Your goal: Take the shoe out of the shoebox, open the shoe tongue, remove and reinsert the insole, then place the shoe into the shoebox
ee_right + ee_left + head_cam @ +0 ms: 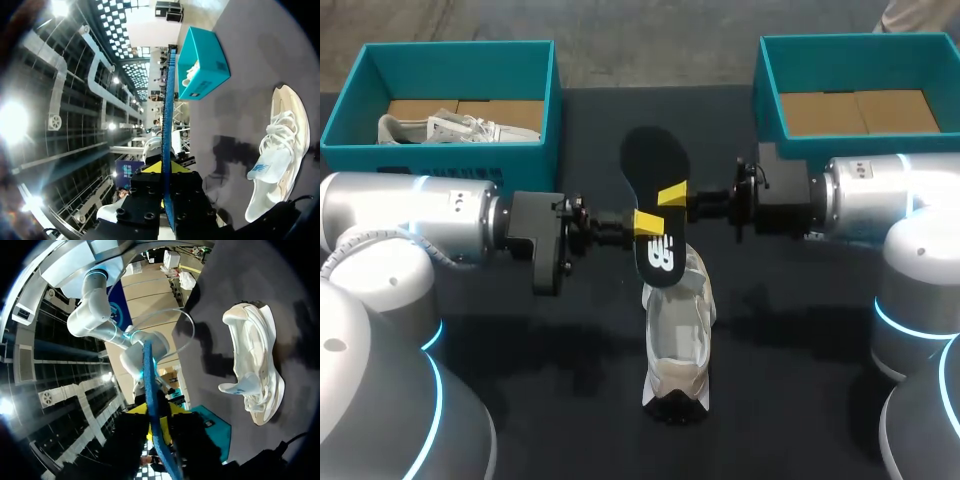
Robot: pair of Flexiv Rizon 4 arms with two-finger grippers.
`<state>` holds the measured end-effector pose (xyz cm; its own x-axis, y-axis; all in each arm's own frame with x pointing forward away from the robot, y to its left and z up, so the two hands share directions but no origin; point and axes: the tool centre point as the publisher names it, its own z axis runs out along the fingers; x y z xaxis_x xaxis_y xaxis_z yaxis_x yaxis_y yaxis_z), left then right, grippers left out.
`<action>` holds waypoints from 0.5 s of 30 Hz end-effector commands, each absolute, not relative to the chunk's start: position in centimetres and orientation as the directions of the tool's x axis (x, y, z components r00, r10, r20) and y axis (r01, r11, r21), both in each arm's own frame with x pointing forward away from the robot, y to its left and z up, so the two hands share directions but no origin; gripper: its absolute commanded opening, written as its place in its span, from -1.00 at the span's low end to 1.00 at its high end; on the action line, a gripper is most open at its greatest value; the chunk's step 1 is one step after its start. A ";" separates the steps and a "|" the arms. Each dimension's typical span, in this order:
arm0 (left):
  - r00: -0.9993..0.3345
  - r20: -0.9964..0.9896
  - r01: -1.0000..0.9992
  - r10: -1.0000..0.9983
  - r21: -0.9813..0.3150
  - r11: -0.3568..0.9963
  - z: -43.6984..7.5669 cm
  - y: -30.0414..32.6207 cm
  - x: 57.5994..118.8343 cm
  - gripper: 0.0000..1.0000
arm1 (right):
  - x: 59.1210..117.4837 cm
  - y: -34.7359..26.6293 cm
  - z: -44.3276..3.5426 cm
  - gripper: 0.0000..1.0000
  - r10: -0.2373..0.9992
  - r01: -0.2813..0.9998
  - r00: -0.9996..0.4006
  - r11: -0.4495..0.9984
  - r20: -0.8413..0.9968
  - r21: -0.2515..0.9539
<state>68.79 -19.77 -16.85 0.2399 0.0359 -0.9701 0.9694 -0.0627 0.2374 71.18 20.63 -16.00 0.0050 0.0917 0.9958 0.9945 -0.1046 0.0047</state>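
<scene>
Both arms meet mid-table, the left gripper (646,222) and the right gripper (672,196) each clamped on the black insole (655,170), holding it aloft over the white shoe (678,340) standing below, likely to line it up for reinsertion.

Hidden behind insole (655,170): far end of shoe (678,330). Half masked by left shoebox (440,158) wall: second shoe (430,127).

head: overhead, behind | wrists: close, facing inward | shared: insole (655,160), shoe (678,320)
</scene>
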 end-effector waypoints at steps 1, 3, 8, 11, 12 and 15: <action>0.230 -0.973 0.972 0.024 0.228 -0.056 -16.8 -18.8 68.3 1.00 | 71.1 20.6 -16.1 -1.00 0.095 0.994 0.006 -0.109 0.995 0.004; 0.208 -0.978 0.977 0.030 0.206 -0.056 -16.4 -17.9 68.0 1.00 | 71.1 20.3 -16.3 -1.00 0.095 0.994 0.005 -0.110 0.996 0.006; 0.196 -0.974 0.978 0.116 0.186 -0.091 -15.7 -15.3 67.3 1.00 | 71.0 19.4 -17.2 -1.00 0.101 0.994 -0.003 -0.110 0.995 0.014; 0.174 -0.969 0.982 0.177 0.158 -0.099 -14.9 -13.8 67.4 1.00 | 70.8 19.1 -17.7 -1.00 0.102 0.994 -0.010 -0.104 0.995 0.021; 0.159 -0.969 0.985 0.191 0.142 -0.101 -14.7 -13.5 67.4 1.00 | 70.8 19.1 -17.9 -1.00 0.106 0.994 -0.010 -0.104 0.994 0.021; 0.151 -0.950 0.987 0.273 0.132 -0.086 -13.7 -12.3 67.8 1.00 | 70.7 19.0 -18.6 -1.00 0.100 0.995 -0.002 -0.104 0.995 0.012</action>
<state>68.45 -15.13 -15.79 0.1602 0.1727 -0.9718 0.9854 -0.0861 0.1471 71.00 19.24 -18.15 -0.0054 0.1031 0.9947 0.9948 -0.1004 0.0158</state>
